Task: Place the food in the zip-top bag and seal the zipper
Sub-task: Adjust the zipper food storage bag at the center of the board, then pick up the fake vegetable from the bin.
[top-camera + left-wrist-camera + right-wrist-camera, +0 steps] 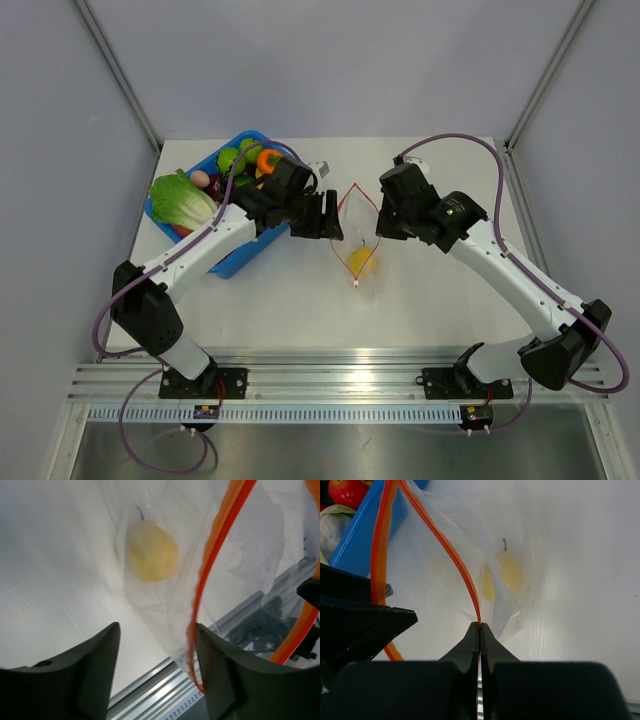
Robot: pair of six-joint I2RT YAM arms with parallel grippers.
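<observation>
Nearest our right wrist lens, the right gripper shows two matte black, wedge-shaped fingers pressed tip to tip. They pinch one lip of the zipper, a thin, glossy red-orange strip that curves up and away from the pinch.

That strip edges the zip-top bag, a clear, crinkly film. From above, its mouth stands spread into a pointed oval. Inside the bag, down on the white table, lies a yellow food piece. It is smooth, pale and pear-like, with a small dark stem.

Through the left wrist lens, the left gripper has its blunt dark fingers parted, with nothing clamped between them. The other lip of the zipper runs just beside the inner face of one finger; we cannot tell whether it touches.

Both arms reach forward and bend inward, their wrists facing each other across the bag near the middle of the table. The left forearm crosses the near corner of the blue bin, a rigid plastic box. It holds the ruffled green lettuce and rounded toy fruits.
</observation>
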